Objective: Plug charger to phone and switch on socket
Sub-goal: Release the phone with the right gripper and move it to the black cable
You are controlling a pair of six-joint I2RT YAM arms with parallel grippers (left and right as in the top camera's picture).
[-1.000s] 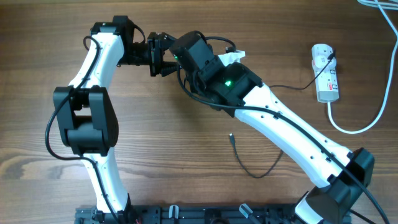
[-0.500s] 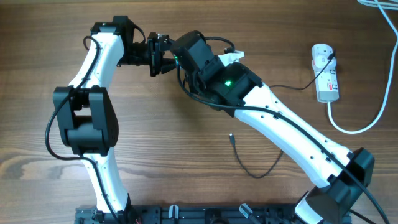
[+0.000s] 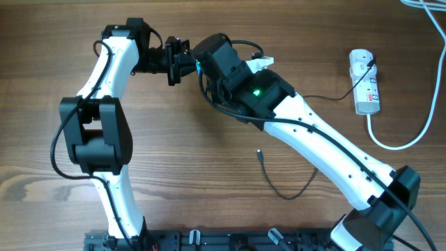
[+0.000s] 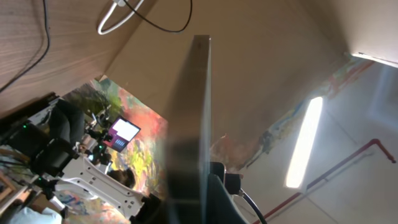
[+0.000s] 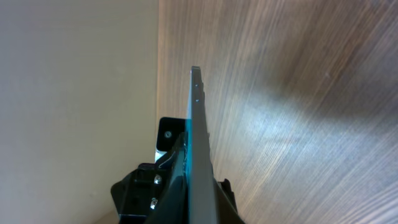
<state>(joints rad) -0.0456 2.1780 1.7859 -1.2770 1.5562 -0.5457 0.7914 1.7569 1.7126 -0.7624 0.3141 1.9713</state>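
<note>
Gripping the phone (image 5: 196, 124), a thin grey slab seen edge-on, I had my left gripper (image 3: 180, 61) and right gripper (image 3: 197, 63) clenched on it over the table (image 3: 209, 209); its top edge stood free.

White links (image 3: 327, 150), black joints (image 3: 97, 136), green LED (image 3: 256, 92).

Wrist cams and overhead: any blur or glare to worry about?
Left wrist: phone edge-on, soft and out of focus, a bright ceiling light strip at right. Right wrist: phone edge sharper, pale glare patch on the table. Overhead: even light, sharp.
</note>
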